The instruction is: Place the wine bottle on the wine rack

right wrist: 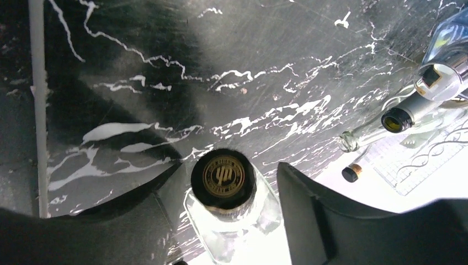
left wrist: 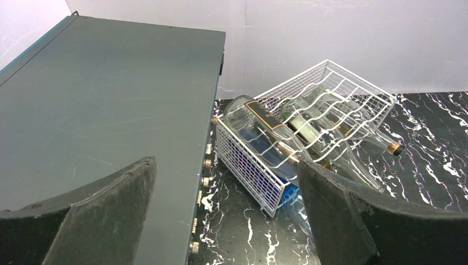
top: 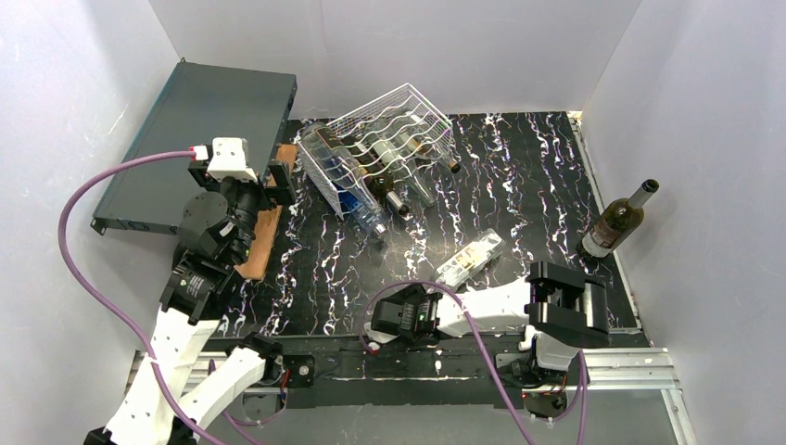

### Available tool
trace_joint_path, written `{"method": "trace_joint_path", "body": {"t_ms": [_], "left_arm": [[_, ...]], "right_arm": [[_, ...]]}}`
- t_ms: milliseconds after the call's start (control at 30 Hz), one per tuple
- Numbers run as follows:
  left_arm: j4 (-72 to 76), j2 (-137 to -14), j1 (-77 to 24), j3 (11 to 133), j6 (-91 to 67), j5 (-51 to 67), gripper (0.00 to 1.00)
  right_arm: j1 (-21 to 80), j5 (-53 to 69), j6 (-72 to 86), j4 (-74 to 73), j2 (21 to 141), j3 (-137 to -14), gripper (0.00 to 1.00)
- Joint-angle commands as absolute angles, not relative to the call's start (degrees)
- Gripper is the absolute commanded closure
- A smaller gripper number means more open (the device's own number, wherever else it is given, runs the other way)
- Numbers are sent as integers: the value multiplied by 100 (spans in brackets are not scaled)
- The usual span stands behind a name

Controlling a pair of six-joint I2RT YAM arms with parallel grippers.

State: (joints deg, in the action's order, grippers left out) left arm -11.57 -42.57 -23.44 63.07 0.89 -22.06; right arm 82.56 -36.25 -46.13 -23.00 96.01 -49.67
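Right up close in the right wrist view, the wine bottle (right wrist: 232,212) shows its round black cap (right wrist: 223,176) with a gold mark on top. The wine bottle is clear glass. It sits between the two dark fingers (right wrist: 342,221) of the right end effector (right wrist: 229,170). That end effector is not squeezing. Its fingers stand apart, and a gap shows between the cap and one finger. I cannot tell if the glass lower down touches a finger.

The wine bottle is not on the wine rack (top: 385,139). It is in front of the wine rack, well apart from it, toward the near edge of the black worktop (top: 519,185). From above, the right arm (top: 482,311) hides only its neck and cap.

The wine rack is white wire and looks tipped to one side. Several bottles (top: 371,171) lie in it, and their necks poke out toward the front.

Between the wine rack and the right arm, the wine bottle with its pale label (top: 470,258) lies flat on the worktop. A flat dark grey box (top: 204,139) lies just beside the wine rack, on the left arm's (top: 199,278) side.

The left end effector (left wrist: 226,165) hangs over the edge of that box, just beside the wine rack. It is not squeezing either. Its fingers are wide apart with nothing between them.

A brown board (top: 262,239) lies under the left arm, nearer the front edge than the wine rack. A dark bottle (top: 616,221) stands well apart from the wine rack on the right arm's side, near the white wall (top: 704,139).
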Motion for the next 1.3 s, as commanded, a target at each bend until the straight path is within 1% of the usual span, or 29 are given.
{"method": "trace_joint_path", "body": {"t_ms": [0,133,167,200,333,433,500,567,633,700,767,833,900,967,1100,1167,1267], "left_arm": [[-1061,-4266,-2369,6336,97,-2254,1],[-1063,-4318,-2367,6335,88,-2241,1],[-1063,-4330,-2365,6330,88,-2230,1],[-1066,-4345,-2365,6331,88,-2218,1],[-1089,-4407,-2365,6344,62,-2125,1],[-1097,-4453,-2366,6344,48,-2131,1],[-1099,-4471,-2367,6343,44,-2144,1],[-1087,-4474,-2364,6335,44,-2153,1],[-1081,-4487,-2365,6323,44,-2150,1],[-1093,-4495,-2365,6343,44,-2151,1],[-1086,-4491,-2369,6330,44,-2153,1],[-1086,-4491,-2365,6329,44,-2149,1],[-1098,-4491,-2364,6344,44,-2136,1],[-1099,-4475,-2364,6343,44,-2142,1],[-1090,-4415,-2364,6341,44,-2145,1],[-1090,-4404,-2364,6336,44,-2128,1],[-1102,-4396,-2365,6348,44,-2118,1]], "right_arm": [[8271,-3489,-4271,-2523,9145,-5020,27],[8271,-3309,-3951,-2760,8753,-5257,20],[8271,-3271,-3853,-2774,8607,-5347,6],[8271,-3251,-3736,-2785,8453,-5445,2],[8271,-2974,-3109,-2621,7889,-5903,2],[8189,-2997,-2363,-1775,7303,-5822,2],[7907,-3235,-1207,-1112,7016,-5649,2],[7244,-2894,440,-1010,6872,-5695,2],[6446,-2467,2145,-1326,6883,-5741,2],[5957,-2391,3526,-1903,6913,-5755,2],[5740,-2517,4940,-2356,6910,-5723,2],[5678,-2946,6534,-3375,6951,-5759,2],[5489,-2822,7810,-4484,7087,-5865,2],[5360,-2645,8378,-5024,7146,-5862,2],[5290,-2901,9362,-5452,7016,-5495,2],[5186,-2997,9652,-5383,6943,-5292,2],[4985,-3150,9594,-5046,7055,-5150,2]]}}
